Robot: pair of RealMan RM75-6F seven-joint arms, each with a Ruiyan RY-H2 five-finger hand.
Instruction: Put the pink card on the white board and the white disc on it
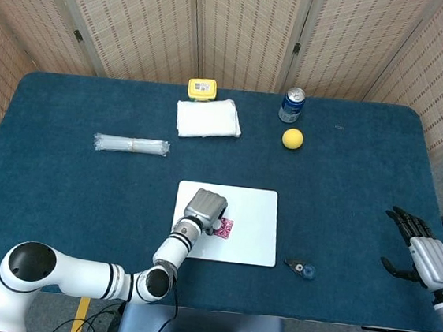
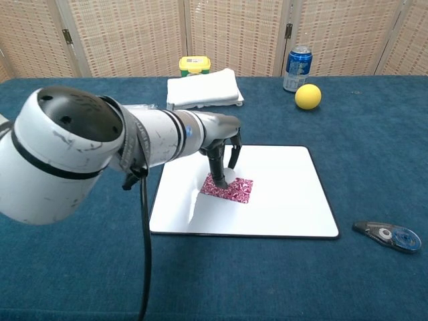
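The white board [image 1: 252, 217] [image 2: 281, 200] lies at the table's front centre. The pink patterned card [image 1: 226, 229] [image 2: 235, 189] lies flat on the board's left half. My left hand [image 1: 204, 206] [image 2: 217, 144] reaches down over the card's left end, its fingertips [image 2: 220, 178] touching the card. The white disc seems pinched at those tips, but the fingers hide part of it in the chest view. My right hand [image 1: 422, 258] hovers open at the table's far right edge, holding nothing; only the head view shows it.
A blue-and-grey tape dispenser [image 1: 300, 268] [image 2: 388, 236] lies right of the board. At the back stand a blue can [image 1: 292, 104] [image 2: 297, 68], a yellow ball [image 1: 292, 138] [image 2: 307, 96], a folded white cloth [image 1: 207, 118] [image 2: 204, 87] and a yellow box [image 1: 202, 89]. A wrapped bundle [image 1: 132, 145] lies at left.
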